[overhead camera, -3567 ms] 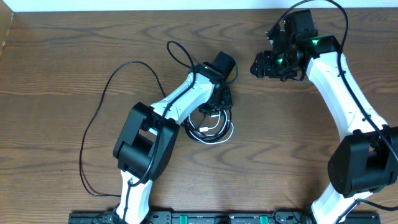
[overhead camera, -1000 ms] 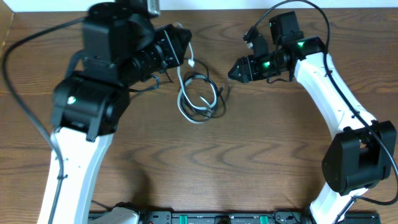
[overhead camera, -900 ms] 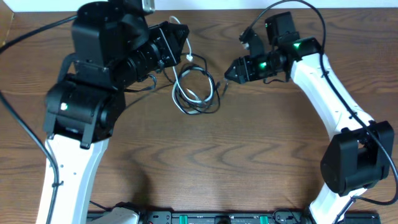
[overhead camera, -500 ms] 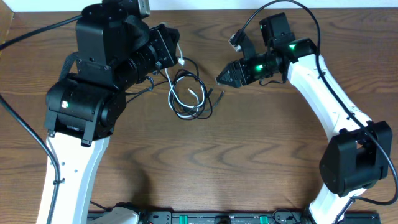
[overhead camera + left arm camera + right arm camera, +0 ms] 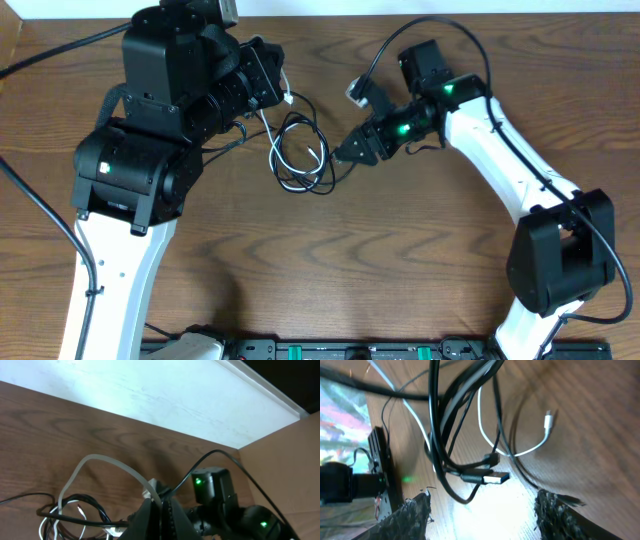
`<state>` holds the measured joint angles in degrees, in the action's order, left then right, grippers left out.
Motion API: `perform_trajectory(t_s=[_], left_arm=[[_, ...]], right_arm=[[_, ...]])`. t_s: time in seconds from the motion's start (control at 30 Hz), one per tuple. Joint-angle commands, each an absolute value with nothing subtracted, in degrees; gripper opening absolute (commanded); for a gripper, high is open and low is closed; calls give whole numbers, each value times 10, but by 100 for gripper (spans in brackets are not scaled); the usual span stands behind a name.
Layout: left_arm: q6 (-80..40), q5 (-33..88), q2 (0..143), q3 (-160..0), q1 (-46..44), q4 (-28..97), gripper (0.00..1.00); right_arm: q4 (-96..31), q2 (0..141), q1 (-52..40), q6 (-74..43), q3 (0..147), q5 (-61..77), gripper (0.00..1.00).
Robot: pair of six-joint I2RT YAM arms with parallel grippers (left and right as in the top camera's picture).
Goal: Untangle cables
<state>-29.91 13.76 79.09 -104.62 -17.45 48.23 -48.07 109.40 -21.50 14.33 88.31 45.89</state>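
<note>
The white cable (image 5: 273,152) and the black cable (image 5: 301,124) hang as one tangled loop bundle over the wooden table (image 5: 420,270). My left gripper (image 5: 281,88) is raised and shut on the white cable near its plug. In the left wrist view the fingers (image 5: 152,516) pinch the white cable (image 5: 107,462), with the black cable's loops (image 5: 75,501) below. My right gripper (image 5: 347,153) is open at the bundle's right edge. In the right wrist view the black cable's USB plug (image 5: 492,478) and the white cable's plug (image 5: 548,420) lie just ahead of my open right gripper (image 5: 480,515).
The thick black arm wire (image 5: 40,215) curves along the left side of the table. A rail with green parts (image 5: 330,350) runs along the front edge. A white wall (image 5: 165,400) stands behind the table, and cardboard (image 5: 280,470) at its far corner.
My left gripper has lifted the bundle off the table and now holds almost still. My right gripper has moved left and down, up to the bundle's right side.
</note>
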Motion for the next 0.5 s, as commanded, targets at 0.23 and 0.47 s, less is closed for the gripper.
perform_trajectory(t_s=[0.23, 0.47], left_arm=[[-290, 132, 790, -1053, -173, 480, 7], [-290, 132, 790, -1053, -173, 481, 7]], right_arm=[[-425, 1098, -253, 178, 842, 471, 69], [-373, 1103, -270, 167, 836, 463, 68]])
